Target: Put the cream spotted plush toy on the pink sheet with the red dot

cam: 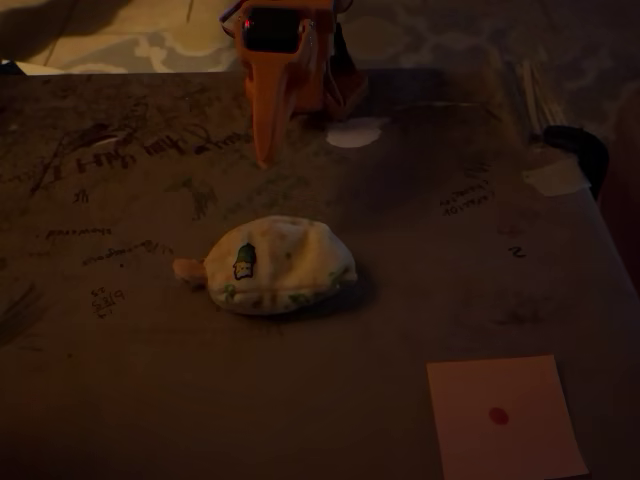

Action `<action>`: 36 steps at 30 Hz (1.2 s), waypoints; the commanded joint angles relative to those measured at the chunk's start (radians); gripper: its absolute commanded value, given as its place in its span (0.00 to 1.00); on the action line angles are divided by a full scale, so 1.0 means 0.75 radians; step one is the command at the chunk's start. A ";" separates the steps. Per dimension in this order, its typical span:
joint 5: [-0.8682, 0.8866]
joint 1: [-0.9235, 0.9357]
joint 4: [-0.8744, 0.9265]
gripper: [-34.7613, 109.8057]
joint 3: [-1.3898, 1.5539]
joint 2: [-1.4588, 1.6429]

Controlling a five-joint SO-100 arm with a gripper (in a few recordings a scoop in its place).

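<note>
Mid-table, the plush toy (278,265) sits well apart from the pink sheet (505,417); soft and light, so pinch across its domed middle. The claw (266,150) holds nothing; opening unclear.

Dim throughout, detail lost in shadow. Orange arm (290,60) cut off by the top edge; gripper (265,150) narrowing to a point, jaws too murky to read as open or closed. Pink sheet with the red dot (505,418) clipped along the bottom edge. Scribbled writing on the table (120,390) illegible. Dark object (580,150) at the right edge unidentifiable. Tag (245,262) on the cream spotted plush toy (280,265) too small to make out.
</note>
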 commanded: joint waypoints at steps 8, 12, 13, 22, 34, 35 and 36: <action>-0.041 -0.010 -0.025 0.24 -0.020 0.010; -0.045 -0.022 -0.025 0.24 -0.020 0.010; -0.045 -0.025 -0.025 0.24 -0.020 0.010; -0.057 -0.033 -0.025 0.24 -0.020 0.010; -0.076 -0.055 -0.025 0.24 -0.020 0.010; -0.076 -0.055 -0.025 0.24 -0.020 0.010; -0.074 -0.053 -0.025 0.24 -0.020 0.010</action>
